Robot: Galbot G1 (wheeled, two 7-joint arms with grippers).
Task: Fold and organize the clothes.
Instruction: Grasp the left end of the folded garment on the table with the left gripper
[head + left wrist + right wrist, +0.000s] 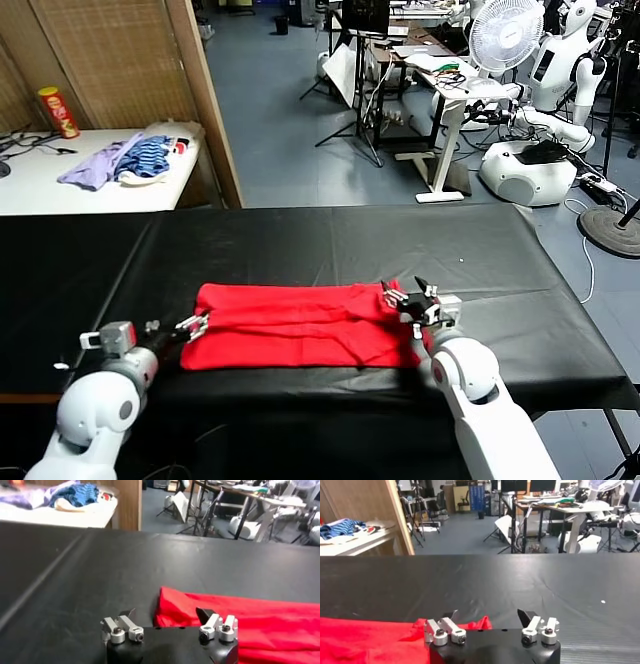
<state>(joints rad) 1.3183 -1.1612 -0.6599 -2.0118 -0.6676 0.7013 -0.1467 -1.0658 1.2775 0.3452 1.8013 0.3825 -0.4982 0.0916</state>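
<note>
Head view: red T-shirt (300, 325) is laid as a folded band across black tabletop (330, 250), prob. for a next fold. Left tool (197, 324) at one end, right tool (412, 296) at the other. Wrist views: both are seen spread apart, nothing gripped.

Red T-shirt (300, 325) lies flat on the black tabletop (330, 245), folded into a long horizontal band, near the front edge. Fabric soft, lightly wrinkled, a diagonal crease toward its right end. Left end squared off, right end slightly bunched. No print showing.
</note>
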